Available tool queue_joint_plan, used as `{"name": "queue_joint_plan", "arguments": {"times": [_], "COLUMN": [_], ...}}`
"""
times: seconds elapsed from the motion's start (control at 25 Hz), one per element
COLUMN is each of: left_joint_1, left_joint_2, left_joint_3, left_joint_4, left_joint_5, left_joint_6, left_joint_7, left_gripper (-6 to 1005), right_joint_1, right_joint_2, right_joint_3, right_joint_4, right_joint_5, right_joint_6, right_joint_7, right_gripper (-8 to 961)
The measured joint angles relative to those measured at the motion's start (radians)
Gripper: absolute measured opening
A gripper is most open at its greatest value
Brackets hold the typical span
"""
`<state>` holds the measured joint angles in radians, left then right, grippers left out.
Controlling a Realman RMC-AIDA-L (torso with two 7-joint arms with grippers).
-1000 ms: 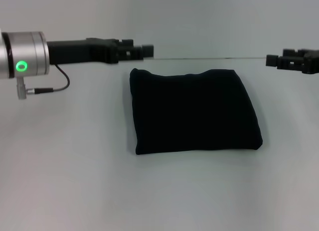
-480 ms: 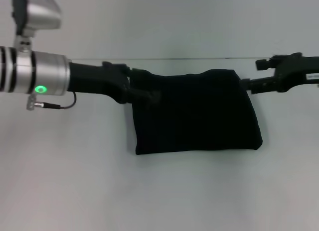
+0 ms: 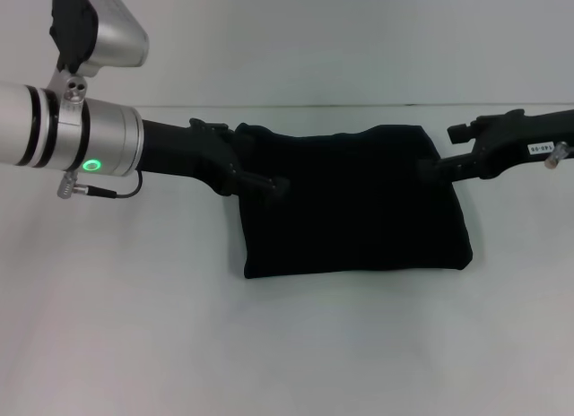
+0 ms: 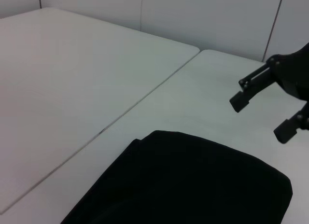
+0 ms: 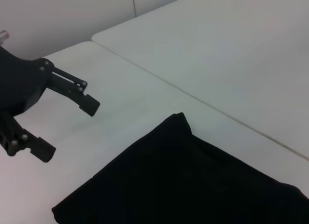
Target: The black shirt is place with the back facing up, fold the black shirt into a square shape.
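Both tools now lower; folded black shirt (image 3: pixel 352 201) btwn left tool (image 3: pixel 266 181) & right tool (image 3: pixel 432 169).

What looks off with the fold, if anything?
Nothing major. The black shirt lies flat on the table as a compact block, slightly skewed: far edge wavy and narrower than the near edge. The left gripper and the right gripper, both open, sit at its far corners.

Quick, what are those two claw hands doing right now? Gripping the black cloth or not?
Left gripper: open, holding nothing, beside the far left corner of the folded black shirt.
Right gripper: open, holding nothing, beside its far right corner.
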<state>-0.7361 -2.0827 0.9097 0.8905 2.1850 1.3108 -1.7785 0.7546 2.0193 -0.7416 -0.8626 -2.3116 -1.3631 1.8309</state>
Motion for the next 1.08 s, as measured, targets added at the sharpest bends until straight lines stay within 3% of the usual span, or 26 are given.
{"name": "queue_joint_plan", "arguments": {"times": [1.08], "left_joint_1": [0.009], "left_joint_2": [-0.005], "left_joint_3": [0.004], "left_joint_4": [0.000], "left_joint_5": [-0.003], "left_joint_6": [0.009], "left_joint_7": [0.006], "left_gripper": [950], "right_joint_1": [-0.005], "right_joint_2": [0.009], "right_joint_3": [-0.035], "right_joint_4": [0.004], "right_joint_5": [-0.003], "right_joint_6": [0.005], "right_joint_7": [-0.006], "right_gripper": [915]}}
